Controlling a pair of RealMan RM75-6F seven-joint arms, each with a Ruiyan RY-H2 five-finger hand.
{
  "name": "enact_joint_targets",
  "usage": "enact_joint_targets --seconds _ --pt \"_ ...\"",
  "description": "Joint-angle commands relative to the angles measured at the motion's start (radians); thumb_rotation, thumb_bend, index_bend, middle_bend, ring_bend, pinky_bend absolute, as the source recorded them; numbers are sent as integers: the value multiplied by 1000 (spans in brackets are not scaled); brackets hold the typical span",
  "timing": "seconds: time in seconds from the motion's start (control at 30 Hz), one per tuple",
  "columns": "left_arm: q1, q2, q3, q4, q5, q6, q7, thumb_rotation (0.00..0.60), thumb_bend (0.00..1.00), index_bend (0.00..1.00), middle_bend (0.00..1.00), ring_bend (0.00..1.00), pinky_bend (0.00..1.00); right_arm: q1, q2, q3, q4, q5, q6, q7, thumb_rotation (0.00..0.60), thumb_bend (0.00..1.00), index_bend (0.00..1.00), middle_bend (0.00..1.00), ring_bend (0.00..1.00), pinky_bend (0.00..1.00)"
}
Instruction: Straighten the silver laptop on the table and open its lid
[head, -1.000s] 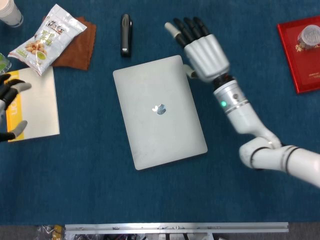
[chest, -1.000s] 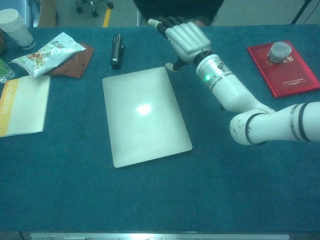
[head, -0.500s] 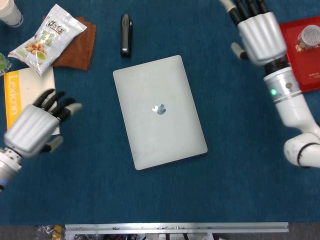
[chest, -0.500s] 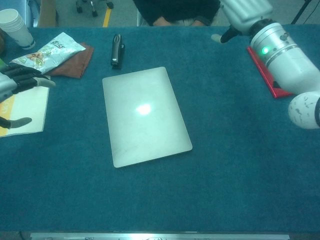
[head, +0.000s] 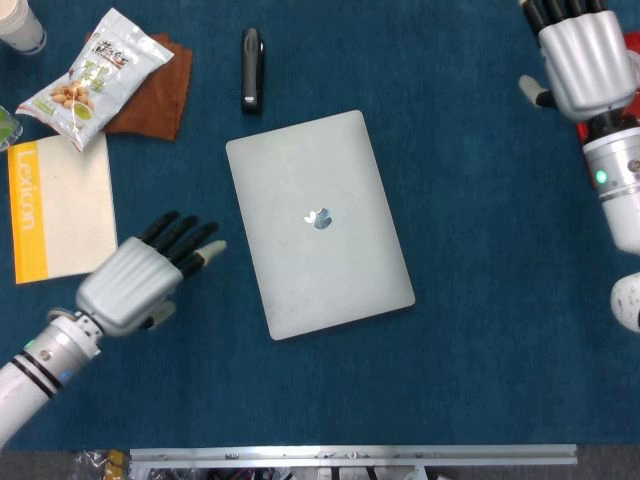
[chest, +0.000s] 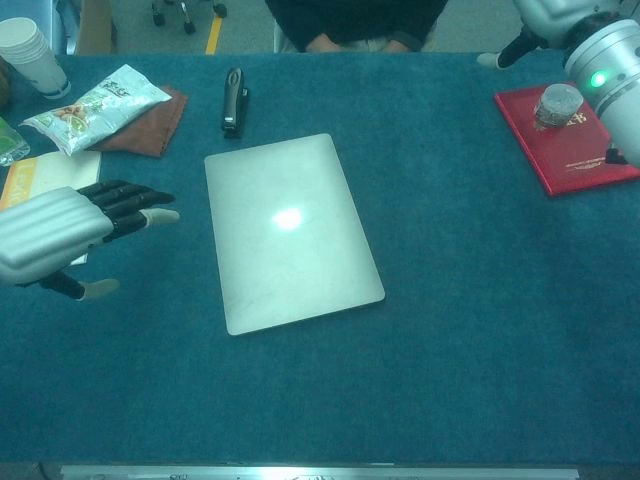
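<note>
The silver laptop (head: 318, 222) lies shut on the blue table, turned a little so its far edge leans left; it also shows mid-table in the chest view (chest: 288, 229). My left hand (head: 140, 277) hovers just left of the laptop, fingers stretched out toward its left edge, holding nothing, not touching it; the chest view shows the same hand (chest: 60, 235). My right hand (head: 581, 58) is up at the far right, well away from the laptop, fingers apart and empty. In the chest view only its thumb and wrist (chest: 555, 22) show at the top edge.
A black stapler (head: 251, 68) lies beyond the laptop. A snack bag (head: 95, 76) on a brown cloth (head: 152, 93), a paper cup (chest: 28, 53) and a yellow-edged book (head: 58, 207) sit at the left. A red book (chest: 565, 140) with a jar (chest: 557, 103) on it is at the right.
My right hand has swung from the laptop's far right corner out to the table's far right. My left hand has come in from the left edge toward the laptop's left side.
</note>
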Motion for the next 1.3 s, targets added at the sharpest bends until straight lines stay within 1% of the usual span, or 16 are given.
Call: enact_joint_targets --seconds 0.03,0.27,0.63,0.9,1.3 --pt "-12 -28 3 10 1 -15 11 600 272 0 9 0 67 -6 11 -4 1 2 2 11 600 131 0 53 0 85" --pt "-28 -94 6 38 -2 -31 24 600 272 0 0 0 52 -21 36 -13 4 2 7 39 600 129 0 54 0 85" --pt "-50 -200 -2 80 -39 -60 34 600 271 0 0 0 52 -34 57 -24 31 2 4 78 600 130 0 53 0 85" --pt "-64 -237 -2 93 -67 -83 53 600 272 0 0 0 52 -38 65 -27 45 0 3 99 600 130 0 53 0 85" --pt "-80 -290 1 118 -96 -97 40 600 271 0 0 0 52 -44 78 -28 44 2 10 104 600 130 0 53 0 85"
